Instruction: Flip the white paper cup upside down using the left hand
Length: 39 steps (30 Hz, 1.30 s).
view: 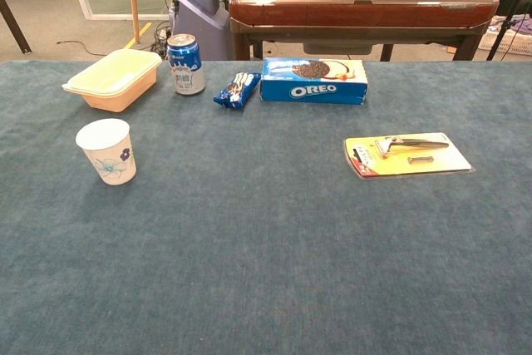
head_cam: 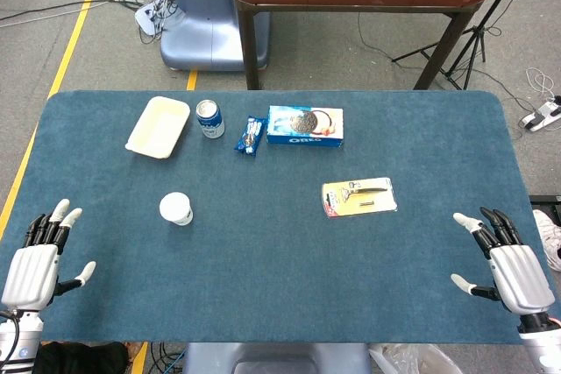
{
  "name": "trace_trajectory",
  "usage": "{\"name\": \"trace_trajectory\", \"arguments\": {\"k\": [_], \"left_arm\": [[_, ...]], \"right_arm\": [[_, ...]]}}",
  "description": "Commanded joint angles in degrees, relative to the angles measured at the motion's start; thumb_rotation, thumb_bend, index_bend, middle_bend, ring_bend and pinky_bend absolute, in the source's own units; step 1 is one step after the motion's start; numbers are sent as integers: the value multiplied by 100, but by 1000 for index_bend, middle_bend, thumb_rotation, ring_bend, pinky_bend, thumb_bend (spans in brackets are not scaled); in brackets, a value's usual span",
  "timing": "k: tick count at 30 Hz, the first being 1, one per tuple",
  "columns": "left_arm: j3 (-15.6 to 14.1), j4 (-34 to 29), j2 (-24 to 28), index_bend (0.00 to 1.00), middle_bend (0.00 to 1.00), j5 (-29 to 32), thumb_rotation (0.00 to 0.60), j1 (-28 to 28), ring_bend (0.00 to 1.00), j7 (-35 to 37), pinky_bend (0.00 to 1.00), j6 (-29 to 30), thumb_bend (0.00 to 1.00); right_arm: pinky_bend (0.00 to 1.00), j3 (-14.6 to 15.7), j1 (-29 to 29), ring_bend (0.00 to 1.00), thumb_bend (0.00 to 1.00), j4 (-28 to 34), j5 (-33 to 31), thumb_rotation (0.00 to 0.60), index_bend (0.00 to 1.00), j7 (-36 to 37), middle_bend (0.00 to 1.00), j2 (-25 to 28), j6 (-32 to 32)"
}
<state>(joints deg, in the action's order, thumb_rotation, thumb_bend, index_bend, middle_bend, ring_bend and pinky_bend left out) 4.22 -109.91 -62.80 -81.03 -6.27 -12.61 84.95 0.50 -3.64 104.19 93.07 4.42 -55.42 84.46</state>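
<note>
None of the task is done, in my judgement: the white paper cup stands upright, mouth up, on the blue table, on its left half, well apart from both hands. Reach, grasp and inversion all remain.

The left hand hovers at the near left edge, fingers spread, holding nothing. The right hand hovers likewise at the near right edge, empty and spread.

Legible writing: "OREO" on the blue biscuit box. The lidded plastic container bears none. Print on the carded tool pack, blue can and small snack packet is unreadable. The cup carries a faint floral motif.
</note>
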Motion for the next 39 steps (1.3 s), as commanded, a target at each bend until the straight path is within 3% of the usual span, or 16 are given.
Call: {"name": "trace_trajectory", "arguments": {"k": [1,14,24,32,39], "left_arm": [[5,12,-8,105,0,1,600,-8,0,-10,0,-4,229],[180,211,151,111,0,39,600,-445,0,313,0,-618,229],[574,705,365,137,0,391,600,-1561,0,941,0,-2225,228],[704,953,266,146,0,1091,600,-2349,0,559,0,-3312,229],[670,1078,37,129,0,1776,600,-2874,0,88,0,-3881,227]], "right_arm": [[0,0,6,18,103,1,6,600,170,-2,227,2,14],[0,-42,10,18,103,79,21,600,170,-99,227,59,83],[0,-49,-23,18,104,146,19,600,170,-172,227,66,31],[0,-44,2,18,104,160,-41,600,170,-194,228,82,34],[0,-38,18,18,103,144,-51,600,170,-158,227,101,46]]}}
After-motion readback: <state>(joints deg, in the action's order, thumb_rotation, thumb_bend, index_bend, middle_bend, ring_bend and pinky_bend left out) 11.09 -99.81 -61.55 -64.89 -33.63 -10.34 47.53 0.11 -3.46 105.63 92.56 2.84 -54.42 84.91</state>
